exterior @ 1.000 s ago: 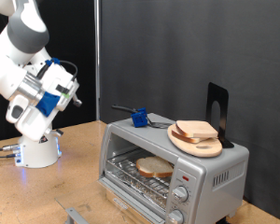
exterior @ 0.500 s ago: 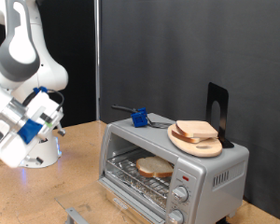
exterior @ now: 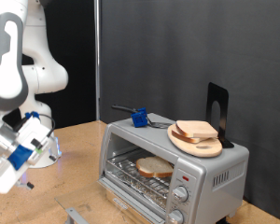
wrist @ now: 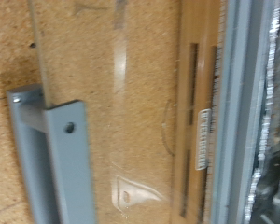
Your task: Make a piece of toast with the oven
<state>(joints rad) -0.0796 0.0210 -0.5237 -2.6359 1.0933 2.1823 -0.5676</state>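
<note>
The silver oven (exterior: pixel 210 168) stands on the table at the exterior view's right. Its glass door (exterior: pixel 121 198) lies folded down and open. One piece of toast (exterior: pixel 154 168) lies on the wire rack inside. More bread slices (exterior: pixel 196 131) lie on a round wooden plate (exterior: pixel 189 144) on top of the oven. My gripper (exterior: pixel 30 175) hangs low at the exterior view's left, apart from the oven, with nothing seen between its fingers. The wrist view shows the open glass door (wrist: pixel 140 112), its grey handle bar (wrist: pixel 56 159) and the oven's front edge (wrist: pixel 261 112); the fingers do not show there.
A blue-ended utensil (exterior: pixel 138 118) and a black stand (exterior: pixel 217 112) sit on the oven's top. The arm's white base (exterior: pixel 42 154) stands behind the gripper. A dark curtain closes the back. The table top (exterior: pixel 75 177) is cork-like.
The arm has swung down towards the exterior view's lower left, bringing the gripper from mid-height to a hand's length above the table. The oven, door and bread have not moved.
</note>
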